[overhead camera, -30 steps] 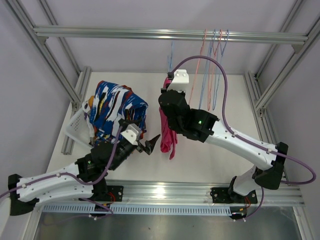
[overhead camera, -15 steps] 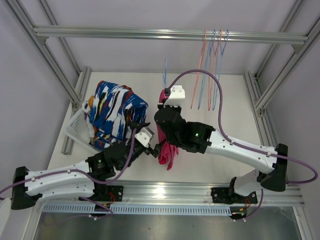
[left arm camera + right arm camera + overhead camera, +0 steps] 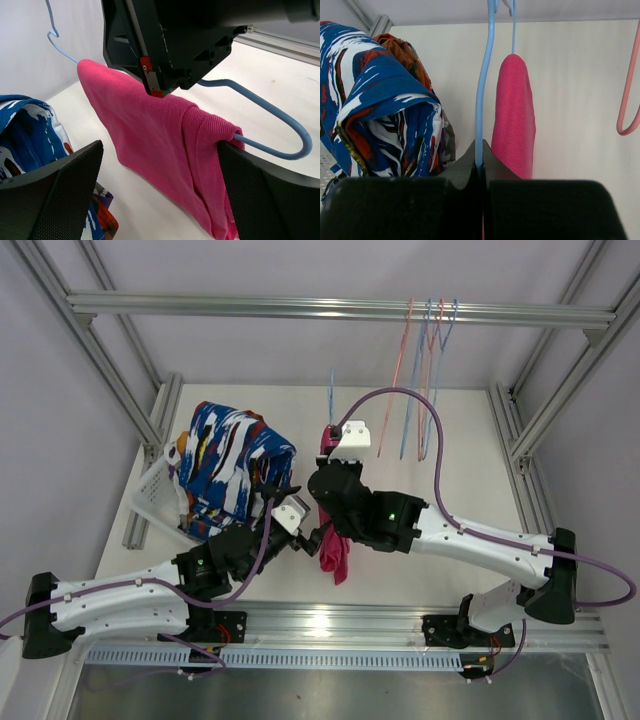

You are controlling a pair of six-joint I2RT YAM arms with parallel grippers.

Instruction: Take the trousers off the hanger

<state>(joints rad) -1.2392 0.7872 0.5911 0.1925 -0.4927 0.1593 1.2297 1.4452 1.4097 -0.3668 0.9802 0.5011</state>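
Pink trousers (image 3: 336, 556) hang folded over the bar of a blue wire hanger (image 3: 331, 400) above the table. My right gripper (image 3: 481, 167) is shut on the hanger's wire (image 3: 484, 100), with the pink trousers (image 3: 514, 110) just to its right. My left gripper (image 3: 310, 537) is open. In the left wrist view its fingers (image 3: 60, 190) stand on either side of the trousers' hanging part (image 3: 150, 125), the right one close to the fold beside the hanger's loop (image 3: 280, 120). The right gripper's body hides the hanger's upper bar there.
A white basket (image 3: 150, 490) at the left holds blue-white-red patterned trousers (image 3: 235, 455) and orange ones (image 3: 395, 47). Several empty pink and blue hangers (image 3: 425, 370) hang from the metal top rail (image 3: 250, 307) at the back right. One pink hanger (image 3: 627, 100) is near the right gripper.
The left gripper came right, up to the pink trousers, and now straddles them. The right arm brought the hanger slightly nearer and lower. Both gripper states are unchanged.
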